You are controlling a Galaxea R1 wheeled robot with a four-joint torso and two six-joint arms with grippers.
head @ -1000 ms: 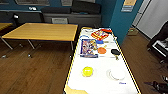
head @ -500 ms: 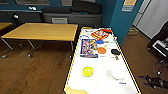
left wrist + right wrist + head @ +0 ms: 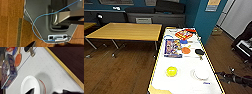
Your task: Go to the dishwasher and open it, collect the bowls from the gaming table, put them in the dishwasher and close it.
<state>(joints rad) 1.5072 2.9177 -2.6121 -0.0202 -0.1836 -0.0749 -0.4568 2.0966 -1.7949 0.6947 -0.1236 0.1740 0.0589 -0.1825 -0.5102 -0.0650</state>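
The long desk (image 3: 189,83) with glossy white top and yellow rim runs away from the robot in the head view; near its near edge sit two round bowls, a yellow-green one (image 3: 171,71) toward the left edge and a white one (image 3: 201,74) toward the right edge, well apart from each other. Further up the desk, along its left edge, lies a flat blue-bordered game box (image 3: 172,48); beside it, toward the middle, an orange round bat (image 3: 186,50) and a black bat (image 3: 199,52) near the right edge; at the far end lies a red and orange flat box (image 3: 184,33).

In the right wrist view the white bowl (image 3: 31,85) shows close below the camera, with a red line around its outer wall, resting on the speckled white top; the yellow rim (image 3: 63,67) runs past it, with dark wooden floor beyond; the game box (image 3: 8,72) stands nearby. The right arm (image 3: 236,79) comes in dark just off the desk's right edge; I cannot tell how the right tool stands, nor the left.

The left wrist view looks down on a grey robot base (image 3: 41,18), a blue cable (image 3: 36,20) looped over it, and brown wooden floor (image 3: 11,25). A plain yellow-wood table (image 3: 126,31) stands left of the desk, across a gap of floor.
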